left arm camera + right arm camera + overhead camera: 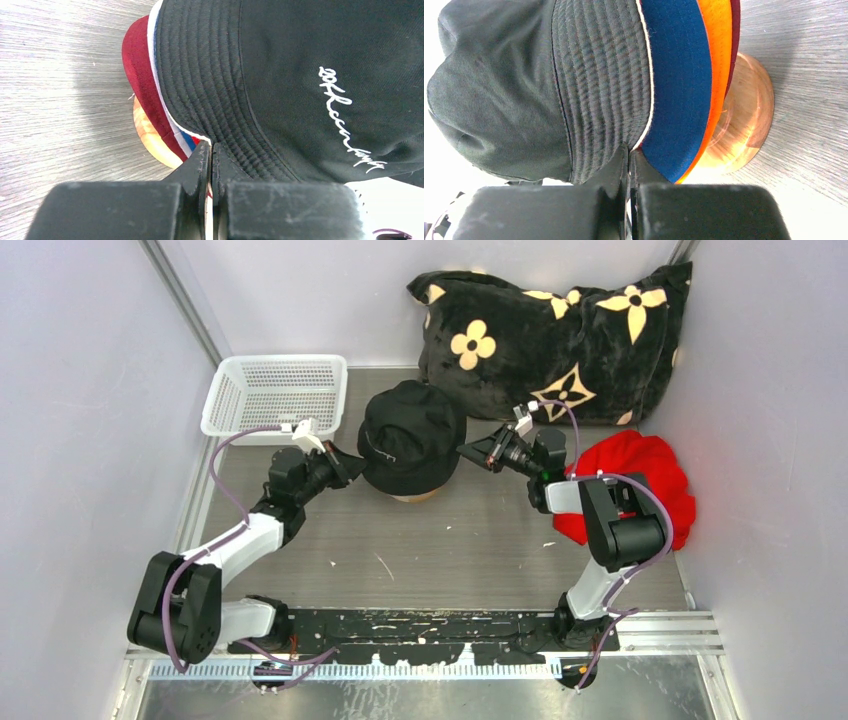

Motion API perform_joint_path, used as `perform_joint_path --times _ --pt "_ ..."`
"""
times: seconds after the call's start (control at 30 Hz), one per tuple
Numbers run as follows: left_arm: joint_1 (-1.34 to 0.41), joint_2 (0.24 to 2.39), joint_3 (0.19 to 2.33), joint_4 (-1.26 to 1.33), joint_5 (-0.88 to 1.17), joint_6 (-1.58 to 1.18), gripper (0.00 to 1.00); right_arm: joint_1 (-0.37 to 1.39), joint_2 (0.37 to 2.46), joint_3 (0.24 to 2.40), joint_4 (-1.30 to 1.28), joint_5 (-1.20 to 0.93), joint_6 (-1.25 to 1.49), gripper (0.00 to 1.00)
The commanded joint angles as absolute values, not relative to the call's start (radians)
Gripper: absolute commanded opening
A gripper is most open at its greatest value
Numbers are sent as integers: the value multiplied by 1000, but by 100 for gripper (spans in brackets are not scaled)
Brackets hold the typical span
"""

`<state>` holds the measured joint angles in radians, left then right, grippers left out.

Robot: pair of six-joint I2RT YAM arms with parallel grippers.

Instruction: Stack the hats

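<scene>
Grey wood-grain tabletop (480,540) | wooden stand (744,115) mid-table, black hat (412,435) topmost on it, blue hat (679,90) and orange hat (716,60) beneath | left gripper (210,150) and right gripper (628,152) either side of stand, jaws pressed closed at black brim; fabric nipped or not, can't tell | risk: snagged brim on pull-back dragging black hat off, tipping stand

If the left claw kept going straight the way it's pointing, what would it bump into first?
The stitched brim of the black fabric bucket hat. The closed tips of the left gripper seem to sit right at its edge.
</scene>
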<state>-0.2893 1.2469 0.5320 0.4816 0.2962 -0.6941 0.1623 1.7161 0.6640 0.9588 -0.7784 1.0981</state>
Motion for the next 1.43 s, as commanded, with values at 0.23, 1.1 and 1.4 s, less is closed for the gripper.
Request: perform_joint_path --times 0.23,1.1,1.4 --pt "-297 1229 584 289 147 -641 11 165 1656 737 778 -710 937 27" --pt "-299 1247 891 -151 -567 -717 100 136 1206 644 426 300 542 100" --pt "-300 1262 868 -76 -531 -712 100 139 1226 645 449 306 517 100"
